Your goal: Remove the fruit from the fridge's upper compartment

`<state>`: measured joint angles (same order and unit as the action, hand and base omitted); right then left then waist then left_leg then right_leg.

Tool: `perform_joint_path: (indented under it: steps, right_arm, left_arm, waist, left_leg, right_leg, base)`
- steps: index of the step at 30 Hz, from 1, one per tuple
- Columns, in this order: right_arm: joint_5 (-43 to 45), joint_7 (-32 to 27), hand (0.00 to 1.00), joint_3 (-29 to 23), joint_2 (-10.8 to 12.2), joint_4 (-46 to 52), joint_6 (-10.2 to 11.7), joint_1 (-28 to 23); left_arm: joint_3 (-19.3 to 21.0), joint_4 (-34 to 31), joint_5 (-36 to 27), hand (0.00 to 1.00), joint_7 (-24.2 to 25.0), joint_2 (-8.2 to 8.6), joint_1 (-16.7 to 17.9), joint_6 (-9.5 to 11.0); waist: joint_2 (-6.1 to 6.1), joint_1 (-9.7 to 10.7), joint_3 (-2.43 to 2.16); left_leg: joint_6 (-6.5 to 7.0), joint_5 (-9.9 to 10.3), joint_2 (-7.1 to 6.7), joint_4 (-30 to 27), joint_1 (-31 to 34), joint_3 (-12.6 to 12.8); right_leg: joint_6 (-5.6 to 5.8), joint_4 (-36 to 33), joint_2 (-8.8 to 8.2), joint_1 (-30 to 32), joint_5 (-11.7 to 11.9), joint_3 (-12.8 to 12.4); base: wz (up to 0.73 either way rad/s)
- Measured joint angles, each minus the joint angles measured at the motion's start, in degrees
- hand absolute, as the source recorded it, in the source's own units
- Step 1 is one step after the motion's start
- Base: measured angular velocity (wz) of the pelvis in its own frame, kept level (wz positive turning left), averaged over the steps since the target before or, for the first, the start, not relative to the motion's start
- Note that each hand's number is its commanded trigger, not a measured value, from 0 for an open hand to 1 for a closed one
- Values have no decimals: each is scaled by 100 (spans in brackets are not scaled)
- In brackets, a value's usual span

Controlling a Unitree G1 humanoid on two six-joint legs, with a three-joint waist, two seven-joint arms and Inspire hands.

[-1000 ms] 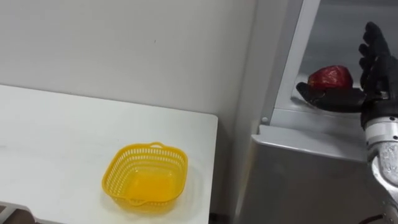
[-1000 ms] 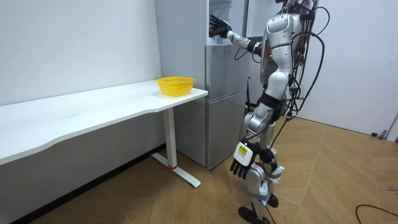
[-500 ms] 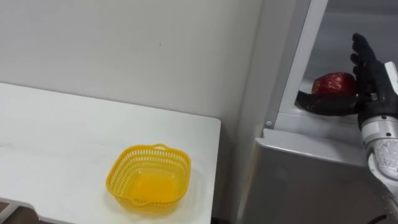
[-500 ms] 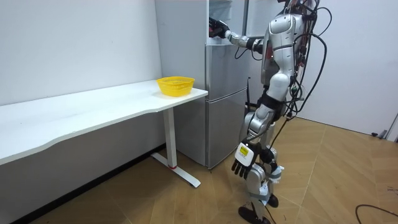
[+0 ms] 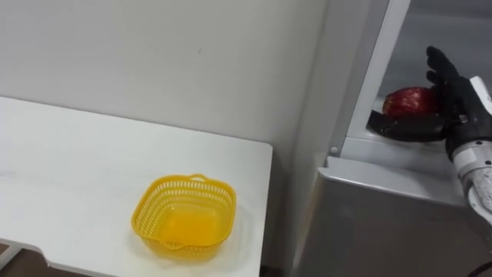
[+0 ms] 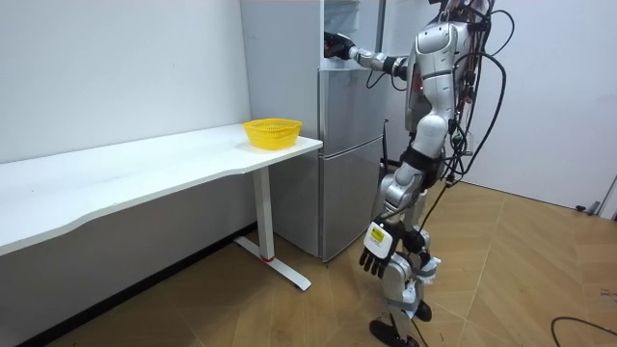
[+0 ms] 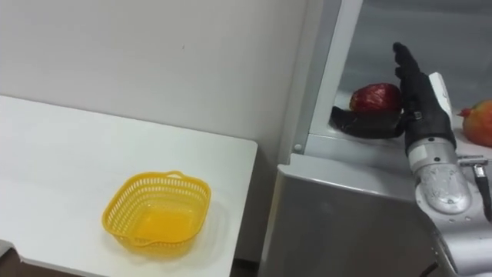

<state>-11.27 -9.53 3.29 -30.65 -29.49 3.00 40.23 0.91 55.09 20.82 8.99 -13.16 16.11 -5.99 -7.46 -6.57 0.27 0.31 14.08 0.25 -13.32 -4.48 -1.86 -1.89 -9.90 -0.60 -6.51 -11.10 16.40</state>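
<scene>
Sitting in fridge point(image 5: 384, 146): red fruit point(image 5: 407, 100)

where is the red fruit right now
On the eye views' right, the round red fruit sits in the open upper fridge, between the right hand's thumb and fingers.

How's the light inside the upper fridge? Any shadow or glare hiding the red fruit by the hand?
Left eye view: the fridge compartment is evenly lit, the red fruit plain, no glare; the right hand dark beside it. Right eye view: same; the yellow basket throws a soft shadow on the table.
</scene>
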Motion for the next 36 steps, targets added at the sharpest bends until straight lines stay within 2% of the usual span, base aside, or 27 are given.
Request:
perform_joint_path:
  steps: [4,5,8,15,26,31,33,36]
  right_arm:
    - [-151,299,100,2,-19,-435,44,188]
    - [-229,390,100,2,-28,-600,73,210]
    - [-240,530,100,3,-39,-899,68,277]
    - [-290,788,100,-4,-73,-1650,58,635]
    - [-412,847,100,-1,-101,-1754,27,725]
    - [-602,805,100,-2,-100,-1488,-122,712]
    - [-685,817,100,-1,-93,-832,-234,494]
    - [-620,616,100,-32,-60,170,-290,30]
  left_arm:
    - [4,1,9,0,23,-11,-22,0]
    - [4,1,7,0,20,-20,-24,0]
    - [3,1,8,0,15,-28,-34,-18]
    - [2,2,11,0,20,-36,-30,-282]
    - [1,33,7,0,-81,-42,-103,-325]
    - [-7,54,-54,0,-115,-87,-211,-312]
    - [1,53,-26,0,-107,-87,-199,-307]
    - [6,60,-14,0,-115,-85,-182,-246]
  waist:
    - [-20,-14,-4]
    - [-11,-16,9]
    - [-44,-35,-7]
    - [-2,-41,14]
    - [16,-75,2]
    - [7,-63,-4]
    - [25,-33,8]
    - [72,-16,-7]
  left_leg:
    - [0,0,0,6,-82,-11]
    - [0,0,1,12,-121,-12]
    - [0,0,1,12,-173,-8]
    - [0,1,1,77,-223,-28]
    - [-1,-6,2,57,-320,-2]
    - [-1,-7,3,61,-288,12]
    - [-1,-7,9,66,-243,55]
    - [-1,-7,15,61,-180,104]
  right_leg:
    - [0,6,-1,-72,0,-4]
    - [0,13,0,-115,0,-6]
    - [0,15,-1,-167,0,-11]
    - [0,-6,-2,-240,0,55]
    - [1,13,-5,-303,0,57]
    - [1,9,-6,-247,0,42]
    - [1,7,-3,-205,-1,18]
    - [0,0,9,-115,0,-67]
  base:
    - [-1]
    - [0]
    - [0]
    - [2]
    - [-1]
    - [-3]
    - [-6]
    - [-9]
